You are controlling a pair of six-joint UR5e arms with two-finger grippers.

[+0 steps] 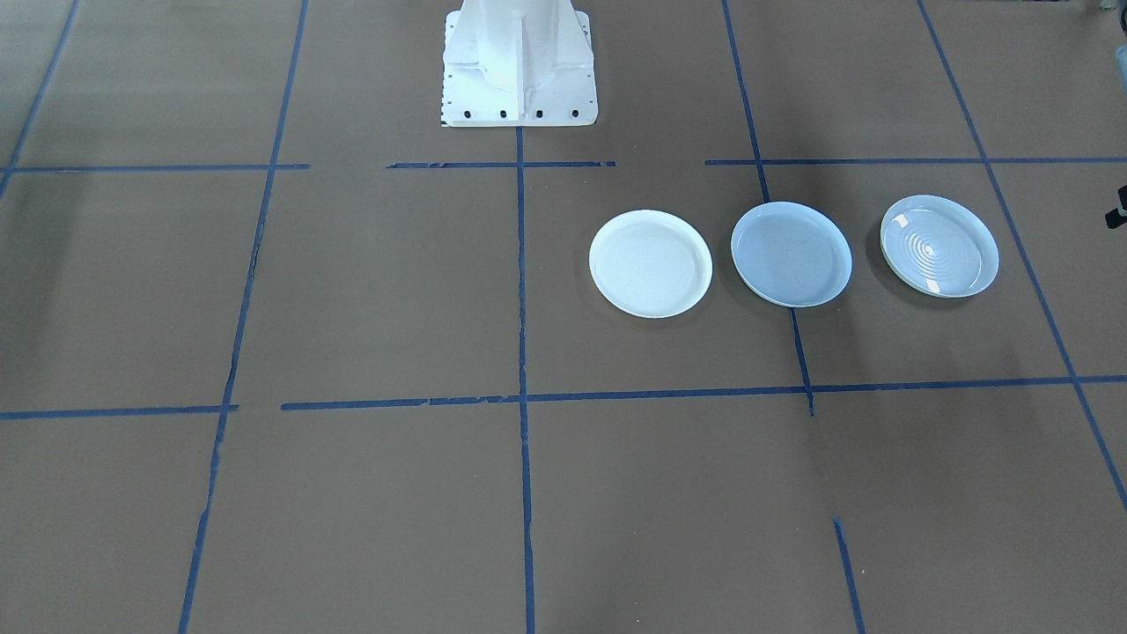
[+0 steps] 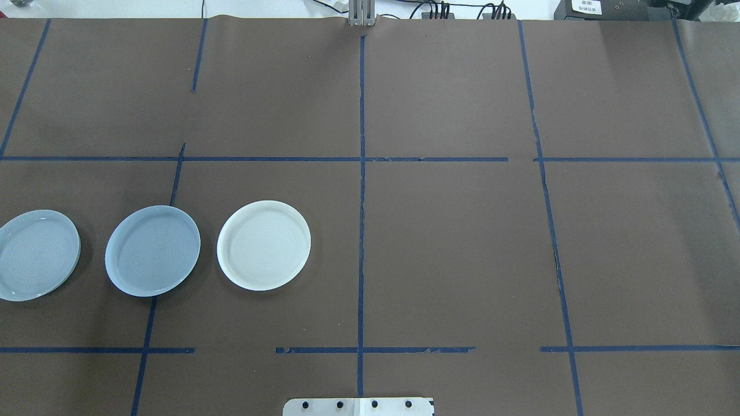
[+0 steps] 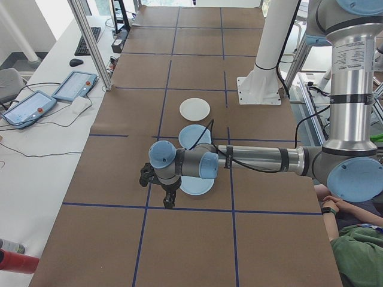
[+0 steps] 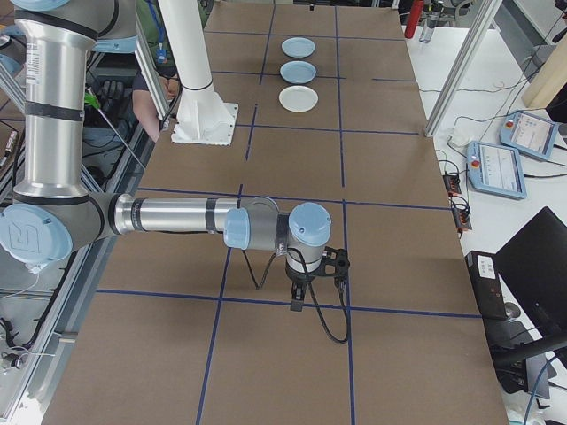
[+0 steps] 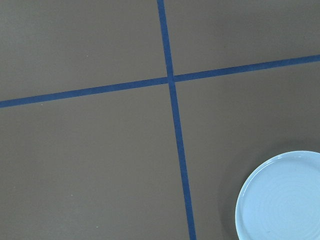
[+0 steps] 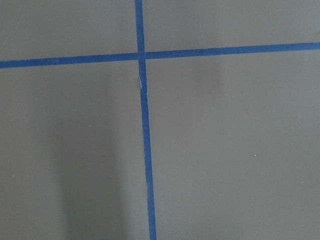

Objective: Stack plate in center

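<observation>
Left gripper (image 3: 169, 200): near end of the table in the left side view, hanging over bare table beside the ringed plate; whether its fingers are spread cannot be told.
Glossy ringed plate (image 2: 36, 255): nearest that end, flat on the brown table (image 2: 451, 242).
Center plate (image 2: 152, 250): next along, between the other two and apart from both; round, shallow, matte pale blue-grey, raised rim, lying over a blue tape line (image 2: 173, 179).
White plate (image 2: 263, 245): beyond it, paler.
Right gripper (image 4: 299, 295): far end; finger state cannot be told.
</observation>
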